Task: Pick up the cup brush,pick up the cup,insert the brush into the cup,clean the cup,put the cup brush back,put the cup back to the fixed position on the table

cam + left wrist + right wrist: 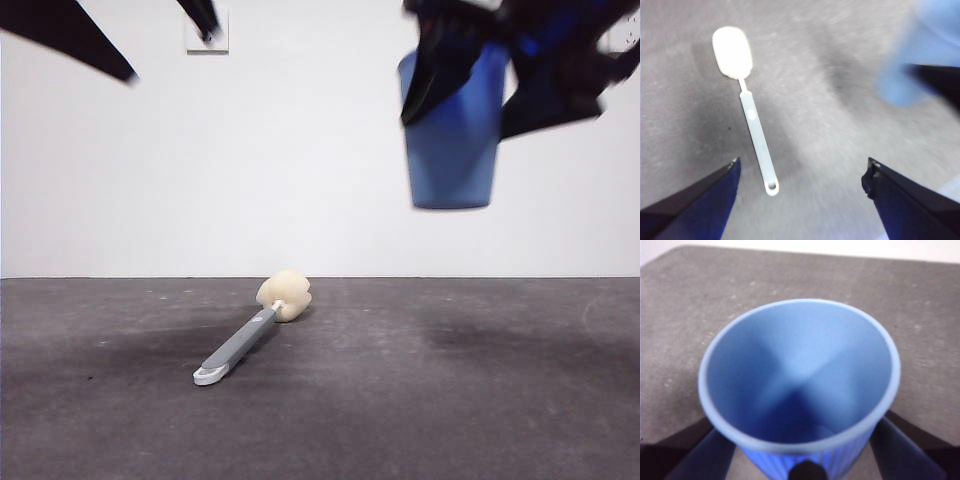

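We see right hand (470, 75) clamped on cup (452, 140), aloft; left hand (800, 190) wide above cup brush (250, 335) on worktop (450, 400); off-centre descent may nudge slim handle aside

The cup (452, 140) is blue with fine vertical ribs and a smooth, paler blue rim. The cup brush (252, 336) has a pale-yellow sponge head, a grey handle and a white tip. The tabletop (450, 400) is dark matte grey with pale specks. Both hands, left (800, 200) and right (505, 85), are black. The far wall (250, 170) is white.
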You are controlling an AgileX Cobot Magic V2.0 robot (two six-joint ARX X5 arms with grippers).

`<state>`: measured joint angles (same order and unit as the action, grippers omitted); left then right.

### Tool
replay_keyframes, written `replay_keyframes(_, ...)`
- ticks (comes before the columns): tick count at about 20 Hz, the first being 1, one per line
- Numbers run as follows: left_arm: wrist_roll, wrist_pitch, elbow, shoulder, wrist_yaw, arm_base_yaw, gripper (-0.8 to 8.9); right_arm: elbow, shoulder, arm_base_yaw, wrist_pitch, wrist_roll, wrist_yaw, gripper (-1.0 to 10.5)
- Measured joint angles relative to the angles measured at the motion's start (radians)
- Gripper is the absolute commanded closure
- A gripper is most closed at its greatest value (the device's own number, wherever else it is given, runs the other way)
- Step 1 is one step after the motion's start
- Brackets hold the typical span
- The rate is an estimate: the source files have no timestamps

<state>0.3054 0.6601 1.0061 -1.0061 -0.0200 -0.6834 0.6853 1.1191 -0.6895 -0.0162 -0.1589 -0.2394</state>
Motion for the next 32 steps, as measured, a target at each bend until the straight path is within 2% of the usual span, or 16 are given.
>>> replay_keyframes(4,-0.026,0.119,0.0,0.154,0.005,0.0,3.96,0.0,0.176,0.063,-0.167,0.056,0.082,9.6)
replay_keyframes(6,-0.029,0.163,0.0,0.198,0.005,0.0,3.96,0.0,0.265,0.096,-0.216,0.077,0.088,9.6)
replay_keyframes(13,-0.033,0.245,0.0,0.229,0.005,0.0,3.97,0.0,0.478,0.208,-0.428,0.127,0.212,9.6)
replay_keyframes(18,-0.033,0.245,0.0,0.229,0.003,0.0,3.97,-0.037,0.539,0.233,-0.538,0.13,0.214,9.6)
replay_keyframes(24,-0.033,0.243,0.0,0.229,-0.002,0.0,3.97,-0.066,0.544,0.233,-0.565,0.145,0.214,9.6)
replay_keyframes(26,-0.033,0.243,0.0,0.229,-0.002,0.0,3.97,-0.066,0.54,0.233,-0.55,0.145,0.214,8.7)
replay_keyframes(29,-0.033,0.243,0.0,0.229,-0.002,0.0,3.97,-0.066,0.534,0.233,-0.529,0.145,0.214,5.6)
replay_keyframes(30,-0.033,0.243,0.0,0.229,-0.002,0.0,3.97,-0.066,0.533,0.233,-0.522,0.145,0.214,4.8)
replay_keyframes(32,-0.033,0.243,0.0,0.229,-0.002,0.0,3.97,-0.065,0.529,0.233,-0.509,0.145,0.214,4.0)
